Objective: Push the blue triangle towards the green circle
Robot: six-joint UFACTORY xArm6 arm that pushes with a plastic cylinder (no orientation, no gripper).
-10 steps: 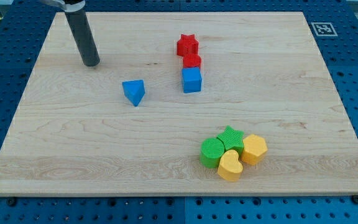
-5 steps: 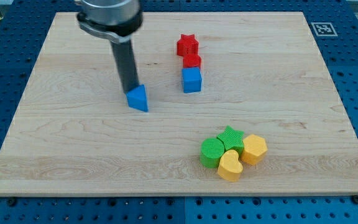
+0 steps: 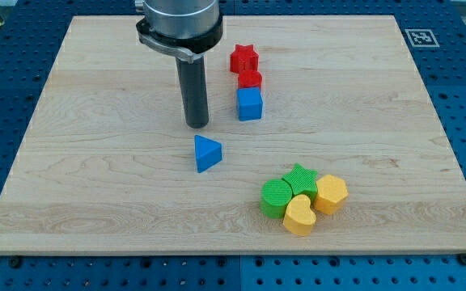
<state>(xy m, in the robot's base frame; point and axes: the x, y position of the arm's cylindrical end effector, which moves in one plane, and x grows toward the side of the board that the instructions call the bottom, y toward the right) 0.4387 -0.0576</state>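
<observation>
The blue triangle (image 3: 207, 153) lies on the wooden board (image 3: 95, 186), a little to the view's left of its middle, with bare wood all round it. My tip (image 3: 198, 125) stands just above it toward the view's top, slightly to the view's left, close to the triangle but with a thin strip of board showing between them. The arm ends in a plain dark rod, so there are no jaws to open or close, and it holds nothing.

The green circle (image 3: 277, 198) sits toward the view's bottom right of the triangle, well apart from it. It is packed into a tight cluster: a green star (image 3: 301, 179) touches it on the upper right, a yellow heart (image 3: 299, 217) presses against its lower right, and a yellow hexagon (image 3: 331, 194) closes the cluster on the view's right.

Toward the view's top, to the right of the rod, three blocks stand in a short column: a red star (image 3: 244, 58) at the top, a red block (image 3: 250, 79) of unclear shape under it, and a blue cube (image 3: 250, 104) at the bottom, each touching the next.

No containers are on the board.
</observation>
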